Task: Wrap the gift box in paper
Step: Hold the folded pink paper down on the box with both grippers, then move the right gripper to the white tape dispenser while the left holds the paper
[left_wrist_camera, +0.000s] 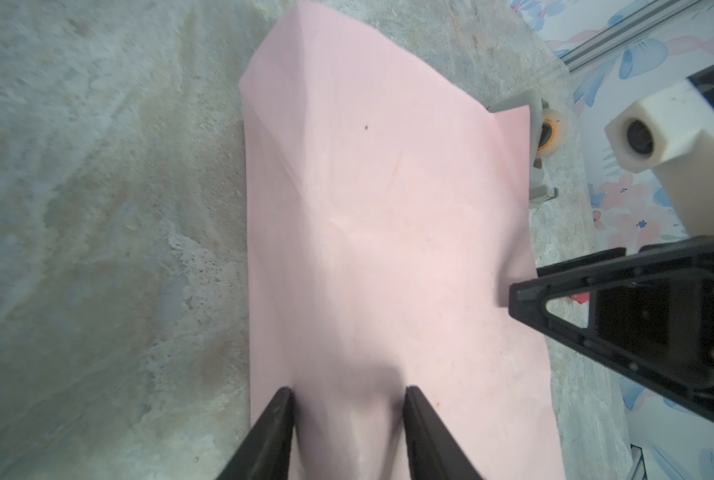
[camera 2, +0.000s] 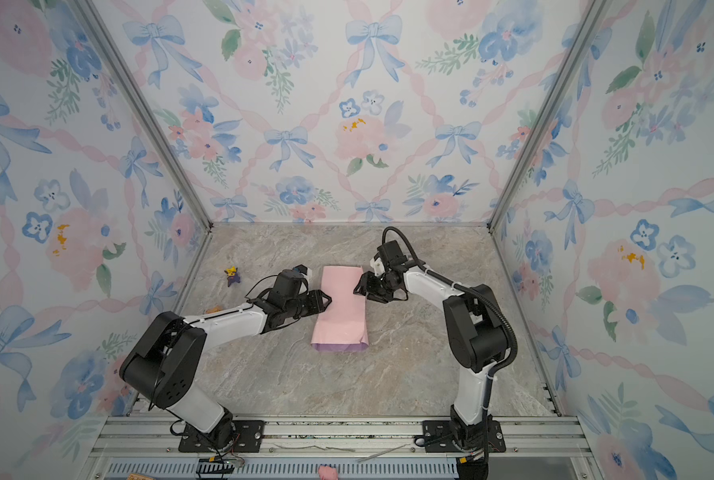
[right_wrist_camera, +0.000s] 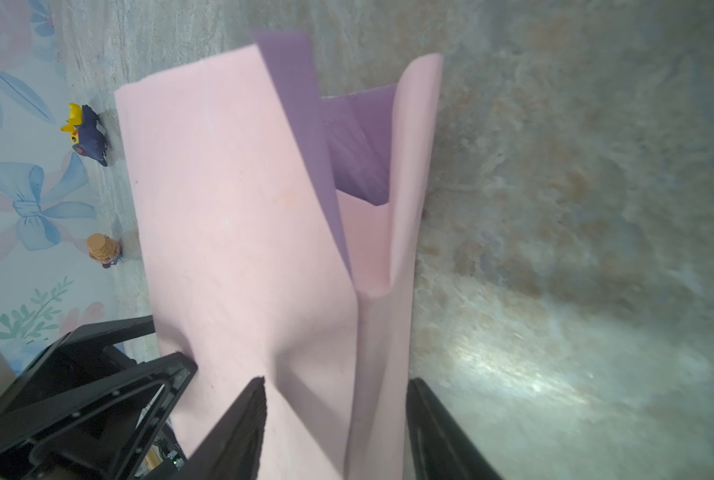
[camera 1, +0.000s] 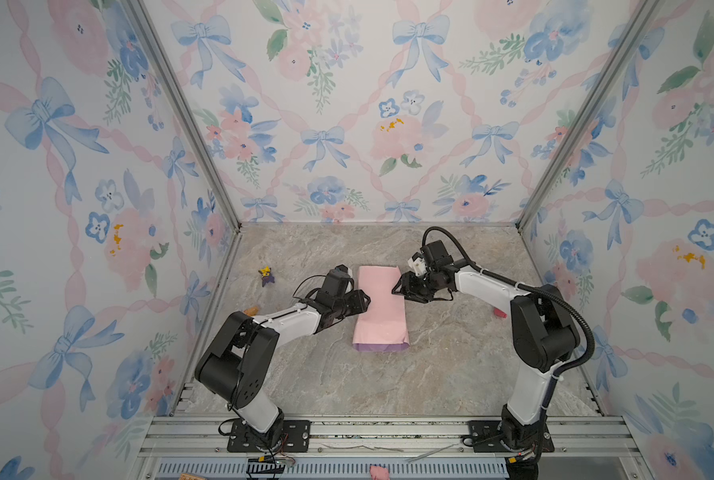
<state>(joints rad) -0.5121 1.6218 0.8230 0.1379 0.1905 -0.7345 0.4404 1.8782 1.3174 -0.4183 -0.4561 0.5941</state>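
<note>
The paper [camera 1: 380,307] lies folded into a long pink sleeve mid-table [camera 1: 451,374], with lilac showing at its near end. The gift box is out of sight (presumably inside the sleeve). The left gripper [camera 1: 365,300] sits on the sleeve's left edge with fingers apart, seemingly pinning the fold. The right gripper [camera 1: 397,289] straddles the raised overlapping flap opposite, fingers parted and pinching nothing, probably to flatten it.

left tool [camera 1: 367,303]: jaws apart, wrist low, pointing inward | right tool [camera 1: 397,291]: jaws apart, wrist low, pointing inward
</note>
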